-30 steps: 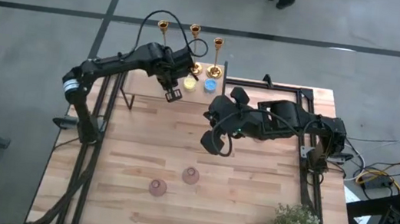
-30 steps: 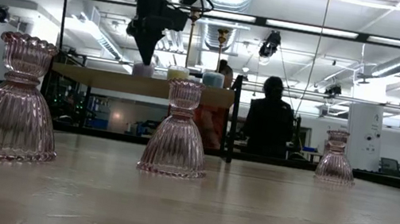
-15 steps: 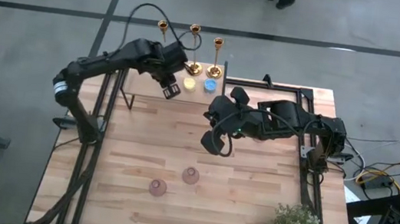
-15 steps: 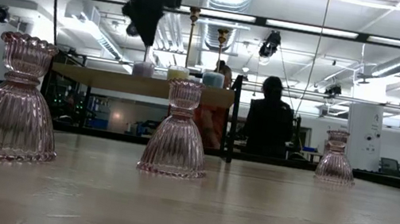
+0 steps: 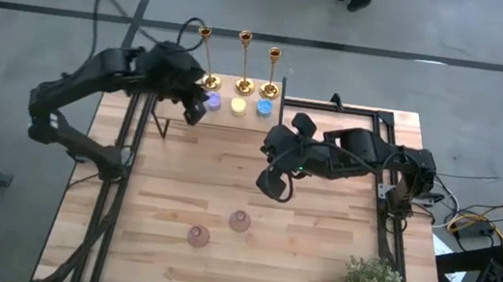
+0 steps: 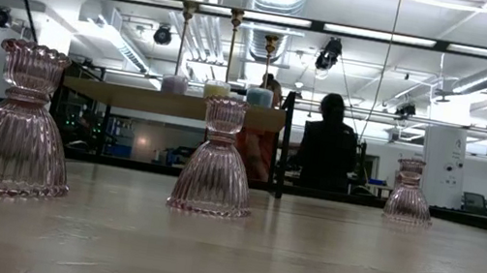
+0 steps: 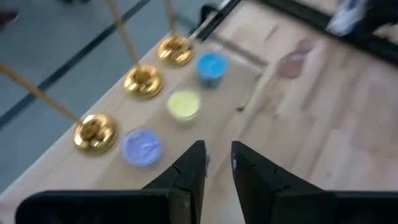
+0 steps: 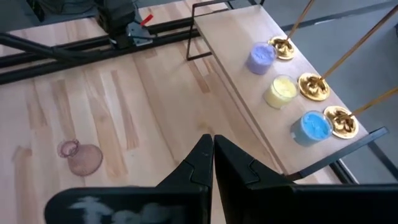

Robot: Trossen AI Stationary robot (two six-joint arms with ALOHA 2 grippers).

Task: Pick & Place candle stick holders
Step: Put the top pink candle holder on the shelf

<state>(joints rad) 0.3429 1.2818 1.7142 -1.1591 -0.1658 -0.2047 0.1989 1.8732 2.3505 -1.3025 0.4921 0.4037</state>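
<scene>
Wooden table (image 5: 317, 237): left gripper (image 5: 194, 111), fingers slightly apart and empty, has risen beside the candle stick holders (image 5: 242, 62); no pick started. Right gripper (image 5: 274, 185) waits closed.

Left end effector (image 5: 193, 111) slightly parted, empty; right end effector (image 5: 275, 187) closed.

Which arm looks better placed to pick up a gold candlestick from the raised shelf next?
Probably the left. The left gripper hovers at the shelf's left end, beside the leftmost shiny gold metal candlestick, fingers slightly apart. The right gripper hangs shut over the table's middle, farther from the row.
</scene>
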